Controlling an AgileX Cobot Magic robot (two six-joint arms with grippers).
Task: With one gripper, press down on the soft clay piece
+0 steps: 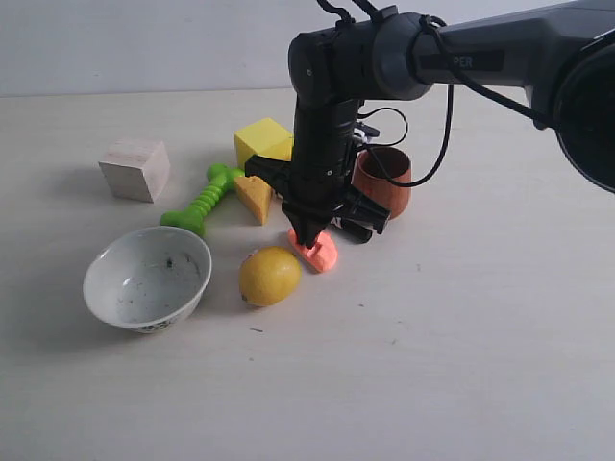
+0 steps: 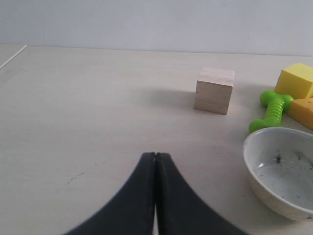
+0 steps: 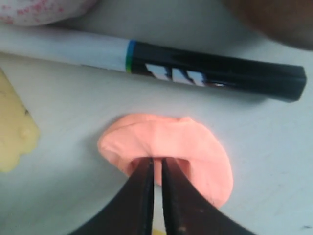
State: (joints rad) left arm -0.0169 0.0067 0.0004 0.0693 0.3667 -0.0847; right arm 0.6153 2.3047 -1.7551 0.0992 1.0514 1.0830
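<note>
My right gripper (image 1: pixel 309 235) stands upright over the soft clay piece (image 1: pixel 322 254), its fingers drawn almost together with only a thin slit between them, gripping nothing, their tips set down on the clay's edge (image 3: pixel 195 142). The salmon-pink half-round lies flat on the table (image 1: pixel 461 336) near the middle of the scene; in the exterior view its long axis slants from far left to near right. Just beside it on the near left sits a lemon (image 1: pixel 269 276), close but apart. A black-and-white marker pen (image 3: pixel 210 73) lies just beyond the clay, not touching it, with a brown cup (image 1: pixel 384 182) behind. Farther left are a cheese-shaped wedge (image 1: pixel 255 197), a yellow block (image 1: pixel 263 141), a green toy bone (image 1: pixel 204 202), a white bowl (image 1: pixel 89 279) and a wooden cube (image 1: pixel 135 169). My left gripper (image 2: pixel 155 155) hangs over bare table, fingers pressed together on nothing.
</note>
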